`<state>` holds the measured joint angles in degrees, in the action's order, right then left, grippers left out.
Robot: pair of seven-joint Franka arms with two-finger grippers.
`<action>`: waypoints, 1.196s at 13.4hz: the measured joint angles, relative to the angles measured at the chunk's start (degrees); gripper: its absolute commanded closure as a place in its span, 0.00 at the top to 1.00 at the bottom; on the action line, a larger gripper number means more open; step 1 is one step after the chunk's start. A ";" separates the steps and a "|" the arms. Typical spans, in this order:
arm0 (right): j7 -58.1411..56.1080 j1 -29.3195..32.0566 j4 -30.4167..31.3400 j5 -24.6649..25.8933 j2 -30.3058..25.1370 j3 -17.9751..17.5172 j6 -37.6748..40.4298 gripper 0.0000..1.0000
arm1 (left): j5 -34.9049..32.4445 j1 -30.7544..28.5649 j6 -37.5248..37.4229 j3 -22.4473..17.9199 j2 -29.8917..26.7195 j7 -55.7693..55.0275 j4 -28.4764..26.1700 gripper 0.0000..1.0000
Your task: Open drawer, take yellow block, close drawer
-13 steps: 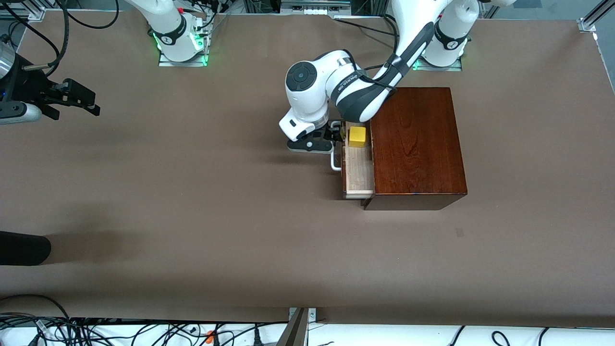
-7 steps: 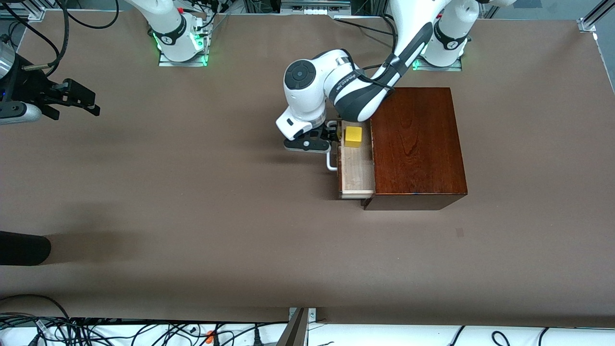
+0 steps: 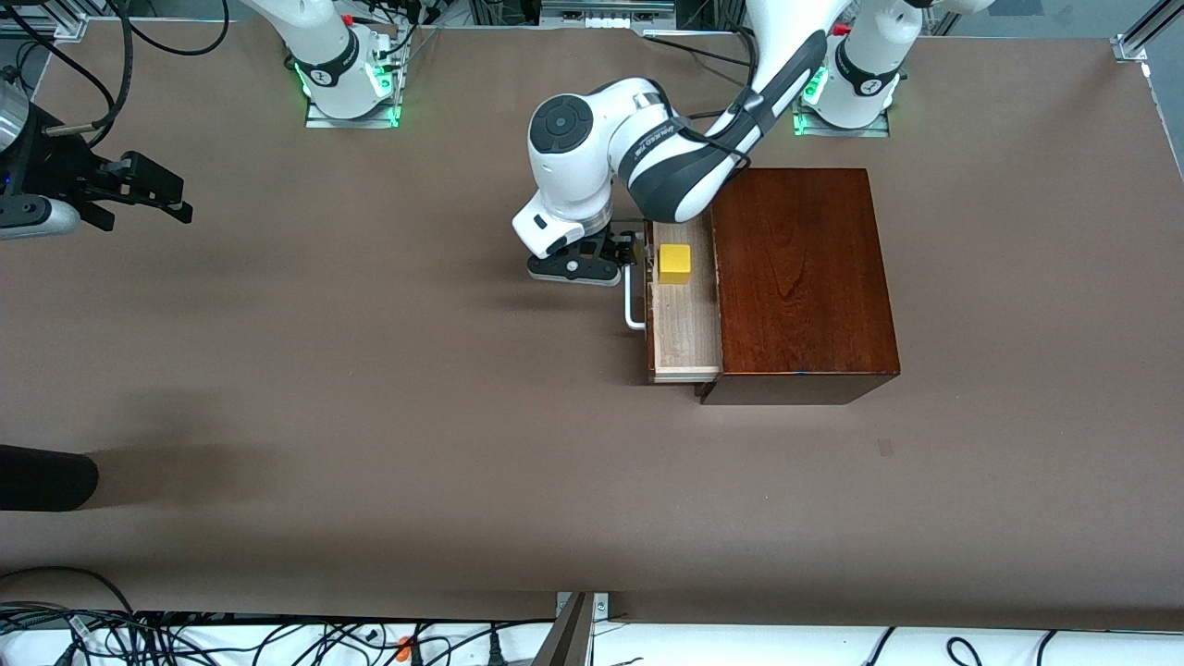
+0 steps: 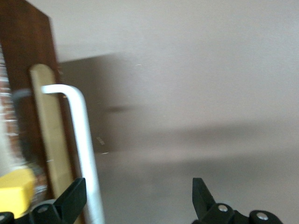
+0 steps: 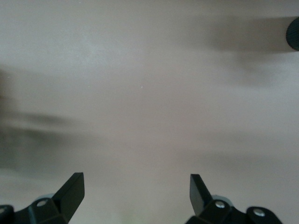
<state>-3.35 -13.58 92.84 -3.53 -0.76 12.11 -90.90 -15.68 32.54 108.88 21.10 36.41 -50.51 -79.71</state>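
Left gripper (image 3: 627,256) jaws spread, rising away from white U-shaped handle (image 3: 632,301) of dark reddish-brown wooden drawer (image 3: 683,319); risks slipping off. Small bright yellow cube (image 3: 674,263) reachable. Right gripper (image 3: 148,191) waiting over table, jaws spread.

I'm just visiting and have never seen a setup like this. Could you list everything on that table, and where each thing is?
Wooden box: one, dark reddish-brown, on the table toward the left arm's end.
Drawer: one, pale wood inside, pulled partly out of the box toward the right arm's end.
Handle: one, white, U-shaped, on the drawer front.
Yellow block: one, bright yellow, inside the open drawer.
Table: one, brown surface.
Cables: many, dark, along the table edge nearest the front camera.
Left gripper: one, black fingers, open, near the drawer handle.
Right gripper: one, black fingers, open, waiting above the table at the right arm's end.
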 measured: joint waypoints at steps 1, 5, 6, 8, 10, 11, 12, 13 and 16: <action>0.00 0.00 0.00 0.00 0.00 0.00 -0.01 1.00 | 0.00 -0.19 -4.21 -0.02 -0.88 0.04 2.22 1.00; 0.00 -0.01 -0.01 0.00 0.01 -0.01 -0.02 1.00 | 1.07 -4.34 -19.02 -0.20 -8.43 0.81 7.65 1.00; 0.00 -0.01 -0.01 -0.01 0.01 -0.01 -0.03 1.00 | 2.37 -7.21 -20.97 -0.28 -10.69 3.07 7.82 1.00; 0.00 -0.05 -0.02 -0.07 0.03 -0.07 -0.04 1.00 | 5.03 -14.57 -24.23 -0.45 -14.27 11.26 7.87 1.00; -0.01 -0.40 -0.03 -0.34 0.14 -0.48 -0.11 1.00 | 7.00 -21.77 -26.00 -0.62 -16.17 19.58 7.87 1.00; -0.01 -1.42 -0.09 -0.67 0.17 -0.68 -0.22 1.00 | 8.43 -24.63 -26.23 -0.92 -17.06 23.42 7.84 1.00; 0.00 -3.23 -0.22 -0.68 0.19 -0.82 -0.25 1.00 | 9.68 -26.83 -26.59 -1.70 -18.08 27.52 7.77 1.00; 0.33 -5.36 -0.40 -0.67 0.22 -0.91 -0.27 1.00 | 10.54 -28.58 -27.06 -3.32 -19.35 32.81 7.34 1.00; 0.59 -7.96 -0.55 -0.72 0.28 -1.17 -0.22 1.00 | 11.59 -29.93 -27.23 -13.87 -23.67 48.75 2.44 1.00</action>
<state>-2.77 -21.54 92.29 -4.24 -0.48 10.94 -91.13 -4.09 2.61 81.64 7.23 12.74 -1.76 -77.27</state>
